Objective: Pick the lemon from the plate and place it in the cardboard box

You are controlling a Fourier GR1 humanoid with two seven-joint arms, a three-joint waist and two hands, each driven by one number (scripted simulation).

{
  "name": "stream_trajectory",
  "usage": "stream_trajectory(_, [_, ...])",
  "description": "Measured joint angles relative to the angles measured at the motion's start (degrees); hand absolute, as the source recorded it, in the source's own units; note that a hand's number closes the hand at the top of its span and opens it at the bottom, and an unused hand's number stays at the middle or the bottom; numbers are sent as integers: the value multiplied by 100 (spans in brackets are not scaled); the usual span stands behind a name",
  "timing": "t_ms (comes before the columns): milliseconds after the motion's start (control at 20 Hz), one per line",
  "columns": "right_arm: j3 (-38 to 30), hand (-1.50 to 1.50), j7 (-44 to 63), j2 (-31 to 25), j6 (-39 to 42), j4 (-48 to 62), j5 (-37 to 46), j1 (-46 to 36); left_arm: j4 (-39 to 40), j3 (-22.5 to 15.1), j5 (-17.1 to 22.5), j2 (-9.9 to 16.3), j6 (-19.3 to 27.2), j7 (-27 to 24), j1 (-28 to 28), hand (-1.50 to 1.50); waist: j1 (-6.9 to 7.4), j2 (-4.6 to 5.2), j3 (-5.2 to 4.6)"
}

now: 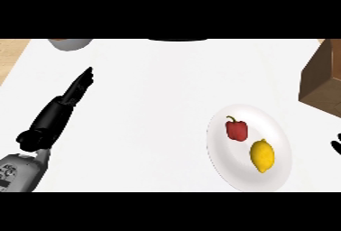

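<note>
A yellow lemon lies on the lower right part of a white plate. Beside it, higher on the plate, sits a red bell pepper. The brown cardboard box stands at the right edge, above and right of the plate. My left hand stretches up over the counter at the left with straight fingers, far from the plate and holding nothing. Of my right hand only a black tip shows at the right edge, just right of the plate and below the box.
A grey bowl is cut off at the top left. A dark round object peeks in at the top middle. The white counter ends in a wooden strip at the far left.
</note>
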Motion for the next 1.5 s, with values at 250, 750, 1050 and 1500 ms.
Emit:
stream_trajectory(250, [680,-150,1239,-315,429,-23,91,-531,68,-10,-34,-72,-56,-18,-61,0,82,1,-4])
stream_trajectory(750, [2846,-150,3609,182,1093,187,571,-2149,60,44,-129,-179,-141,91,-140,0,131,-17,12])
stream_trajectory(1050, [3783,-150,4128,863,1328,586,1712,-2968,105,88,-262,-302,-154,90,-115,0,88,-22,20])
stream_trajectory(1500, [4185,-150,4133,1898,1684,1463,2667,-3469,113,327,-439,-427,-342,11,56,0,40,-24,25])
